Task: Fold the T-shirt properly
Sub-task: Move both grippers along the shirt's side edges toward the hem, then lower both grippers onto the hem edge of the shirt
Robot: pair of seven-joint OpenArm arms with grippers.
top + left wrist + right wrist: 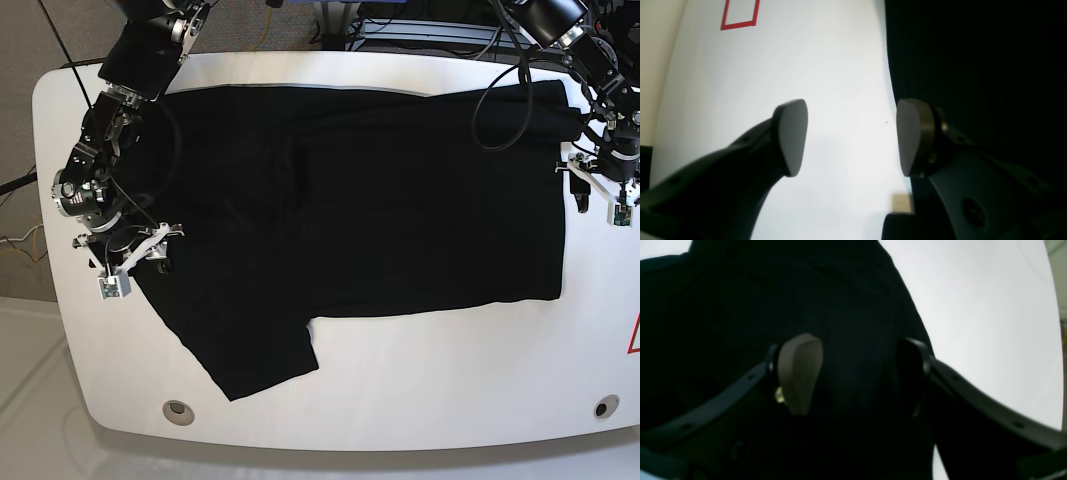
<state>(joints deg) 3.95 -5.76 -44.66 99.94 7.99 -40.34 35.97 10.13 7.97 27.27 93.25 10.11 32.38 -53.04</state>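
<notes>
- Right claw (148, 250), at the base view's left, hangs agape and empty over the T-shirt (360, 200) sleeve edge.
- Shirt's long axis runs across the tabletop (420, 390) between both arms.
- Left claw (580, 185), agape, sits at the opposite cloth edge, equally near.

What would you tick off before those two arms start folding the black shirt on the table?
1. Large plain black cloth T-shirt spread out on the white table: ok, though one sleeve juts out at the lower left.
2. Left pincer open: ok, pads apart with nothing between.
3. Left pincer at the shirt's edge: ok, one pad over table, the other over black cloth.
4. Right pincer open: ok, nothing gripped.
5. Right pincer above cloth: ok, black fabric fills the gap.
6. Either pincer touching the cloth: cannot tell.
</notes>
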